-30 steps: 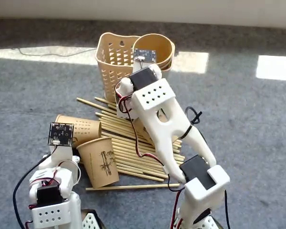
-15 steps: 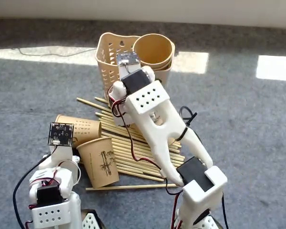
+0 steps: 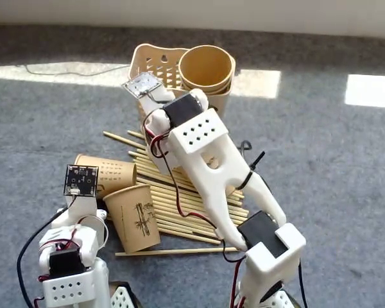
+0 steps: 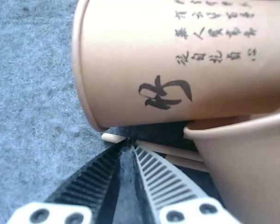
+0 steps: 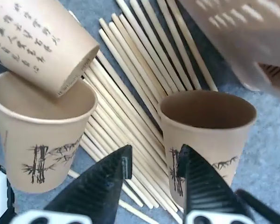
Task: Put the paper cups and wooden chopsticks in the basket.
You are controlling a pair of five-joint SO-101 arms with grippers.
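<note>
Swung leftward from the beige perforated plastic basket (image 3: 158, 64), with right hand (image 5: 154, 156) released above pale wooden chopsticks (image 5: 130, 102), beside a tan paper cup (image 5: 207, 121) lying on its side; left hand (image 4: 130, 143) clenched, unmoved.

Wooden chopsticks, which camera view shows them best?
Right wrist view: the chopsticks lie fanned out close up, most of their lengths clear. In the high view the right arm covers part of the pile. The left wrist view catches a few ends beneath the lying cup.
</note>
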